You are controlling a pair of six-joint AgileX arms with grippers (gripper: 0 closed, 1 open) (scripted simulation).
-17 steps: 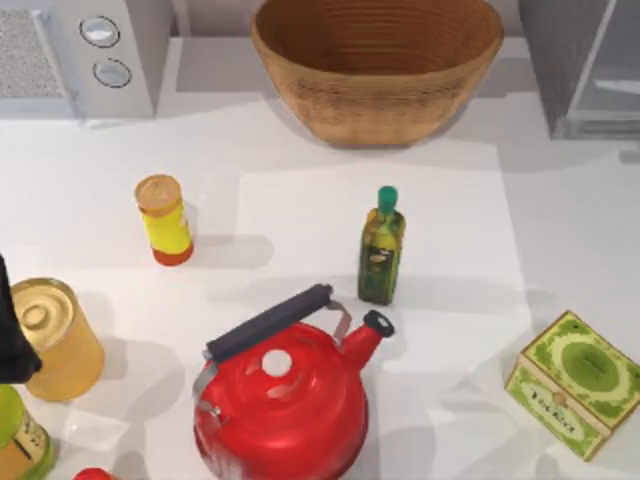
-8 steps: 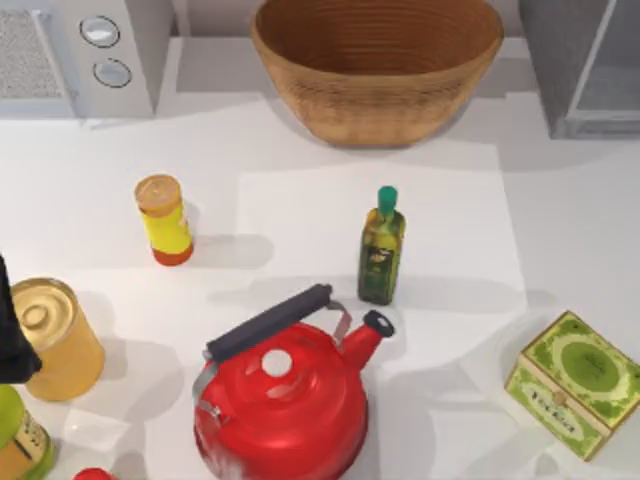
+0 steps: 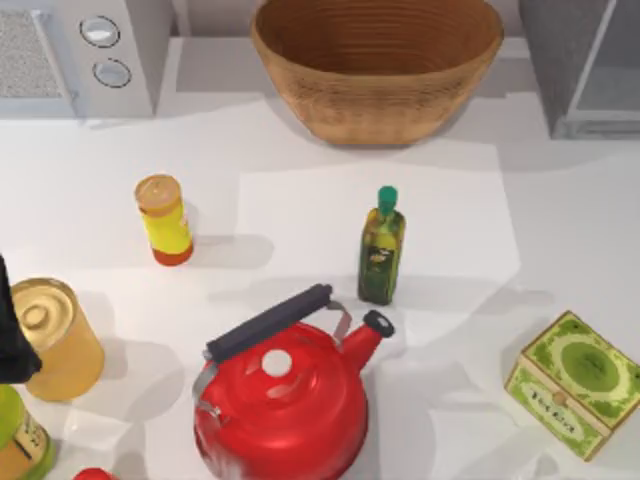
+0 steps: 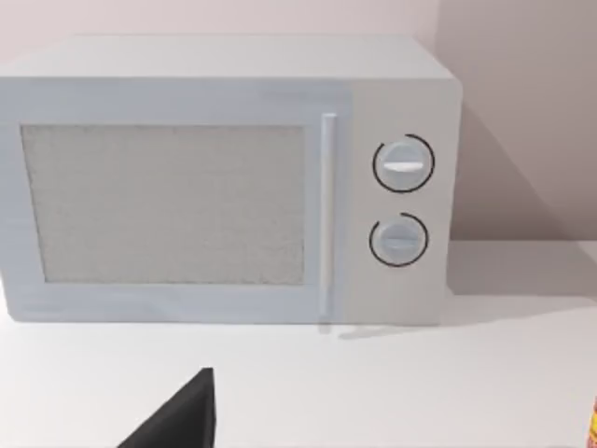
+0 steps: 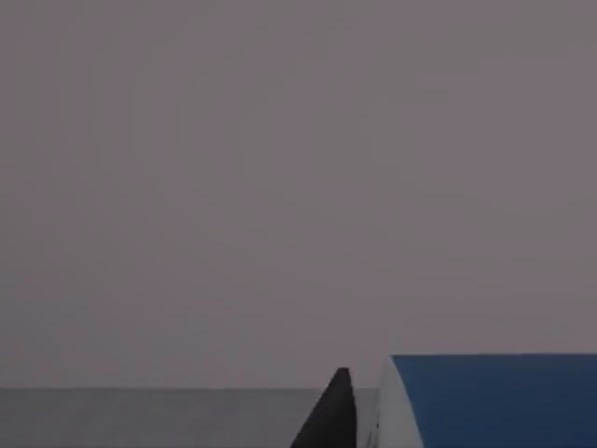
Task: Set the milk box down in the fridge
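Observation:
The milk box (image 5: 485,401) shows its blue top and a strip of white side in the right wrist view. My right gripper (image 5: 438,415) is shut on it, with one dark fingertip (image 5: 331,415) against its side, in front of a flat grey wall. The fridge (image 3: 585,65) stands at the table's back right corner, its pale opening facing the table. My left arm (image 3: 10,330) is parked at the table's left edge, and one of its dark fingers (image 4: 182,420) points toward the microwave.
A grey microwave (image 3: 75,55) stands at the back left and a wicker basket (image 3: 378,65) at the back middle. On the table are a yellow bottle (image 3: 163,218), an olive-oil bottle (image 3: 381,247), a red kettle (image 3: 282,395), a gold can (image 3: 52,338) and a green tea box (image 3: 573,382).
A pale streak inside the fridge opening one second ago is gone. Shadows over the table's right front have shifted. The table's objects and the left arm have not moved.

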